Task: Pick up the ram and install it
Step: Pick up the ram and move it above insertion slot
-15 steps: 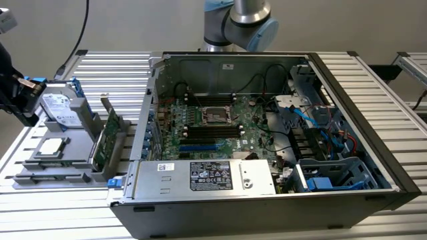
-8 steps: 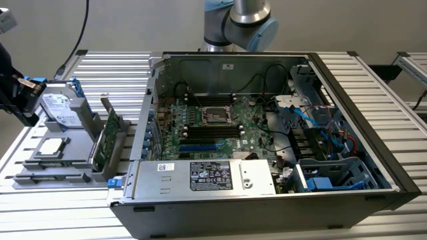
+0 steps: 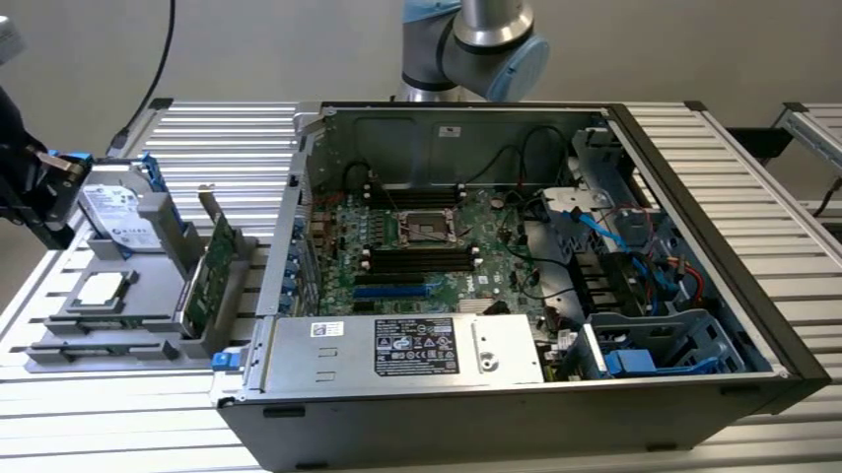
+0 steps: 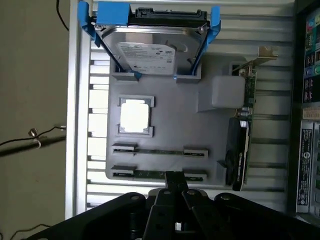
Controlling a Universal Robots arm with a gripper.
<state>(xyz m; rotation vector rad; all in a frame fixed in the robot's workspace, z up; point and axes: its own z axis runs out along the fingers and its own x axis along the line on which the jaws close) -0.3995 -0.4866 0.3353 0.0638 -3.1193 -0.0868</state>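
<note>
ram (image 4: 160, 151) in grey holder (image 4: 175, 120), jaws closed

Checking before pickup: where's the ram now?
The ram lies in the gray holder at the exterior view's left; wrist view shows the tool right by it.

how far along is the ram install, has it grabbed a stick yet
Nothing looks done yet. The ram lies in its cradle on the gray holder, with a second stick beside it. In hand: nothing. The jaws are shut and hang right over the ram without gripping it. Left: both the pickup and the install. The black motherboard slots in the case look empty.
</note>
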